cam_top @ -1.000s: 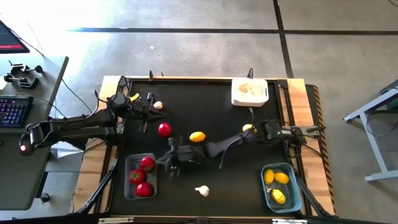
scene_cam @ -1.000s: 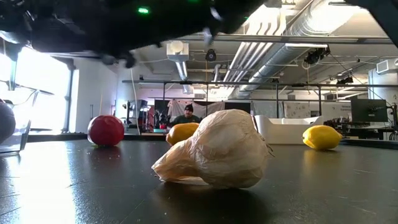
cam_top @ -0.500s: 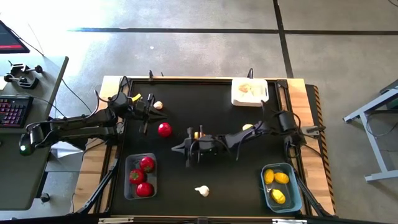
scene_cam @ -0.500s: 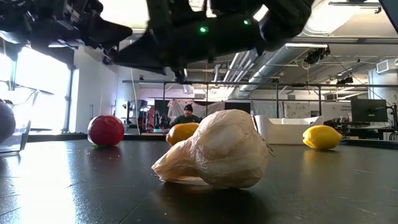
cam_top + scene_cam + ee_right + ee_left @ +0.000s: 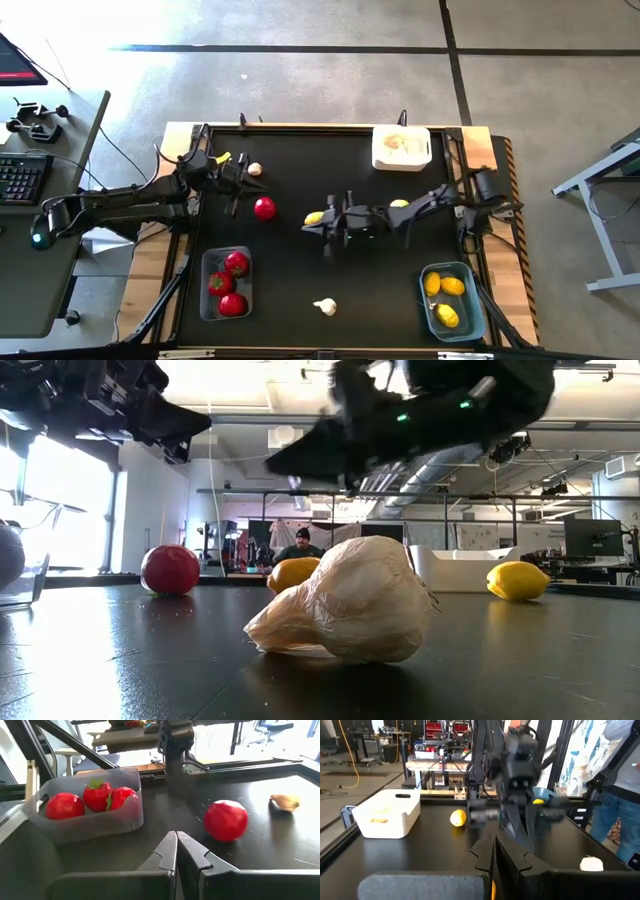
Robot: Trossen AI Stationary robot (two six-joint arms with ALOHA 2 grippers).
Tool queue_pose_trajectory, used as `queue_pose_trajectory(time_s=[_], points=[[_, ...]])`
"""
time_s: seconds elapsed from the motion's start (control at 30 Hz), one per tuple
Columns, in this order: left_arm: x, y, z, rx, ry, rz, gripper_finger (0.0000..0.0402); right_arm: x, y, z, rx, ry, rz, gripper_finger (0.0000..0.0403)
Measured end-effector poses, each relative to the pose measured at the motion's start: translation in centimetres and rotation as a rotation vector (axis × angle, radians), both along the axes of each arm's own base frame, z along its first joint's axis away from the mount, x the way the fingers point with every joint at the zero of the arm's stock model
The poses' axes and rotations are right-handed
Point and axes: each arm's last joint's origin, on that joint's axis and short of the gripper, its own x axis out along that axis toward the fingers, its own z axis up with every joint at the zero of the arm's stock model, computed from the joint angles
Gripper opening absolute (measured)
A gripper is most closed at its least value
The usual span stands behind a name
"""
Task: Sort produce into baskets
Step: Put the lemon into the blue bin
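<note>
the right gripper, clenched empty, hovers by the yellow lemon at the table's middle; it looks light, smooth, probably slippery, so pinch its narrow waist. the left gripper, also clenched, waits far left.

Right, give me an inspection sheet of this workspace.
Surface: black mat on a wooden table.
Job's things: clear tub holds three red pieces; blue tub holds three yellow; white tub at the far edge. Loose: red piece, two yellow pieces, two garlic bulbs.
Clutter: nothing seen.
Grippers: left gripper shut, far left; right gripper shut, mid-table, holding nothing.
Cables: along both arms.
Surroundings: desk with keyboard; person behind.
</note>
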Motion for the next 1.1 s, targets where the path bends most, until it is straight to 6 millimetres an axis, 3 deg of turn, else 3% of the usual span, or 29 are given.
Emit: queue_pose_trajectory(time_s=[0.23,0.43,0.77,0.97,1.1], points=[[-0.1,0.0,-0.5,-0.021,0.053,0.008,0.0005,-5.6,-1.4,0.9,0.021,0.04,-0.03,0.0],[-0.2,0.1,-1.4,-0.042,0.138,0.047,0.0005,-7.4,-2.9,1.6,0.027,0.371,-0.101,0.0],[-0.5,0.6,-2.8,-0.032,0.286,0.249,0.0005,-4.7,-4.3,6.0,0.061,0.579,-0.018,0.0],[-0.3,0.8,-2.9,-0.012,0.296,0.296,0.0005,-2.0,-4.4,6.5,-0.024,0.598,0.048,0.0002],[-0.2,0.9,-3.0,0.008,0.305,0.3,0.0005,-0.7,-4.3,6.1,-0.063,0.661,0.09,0.0034]])
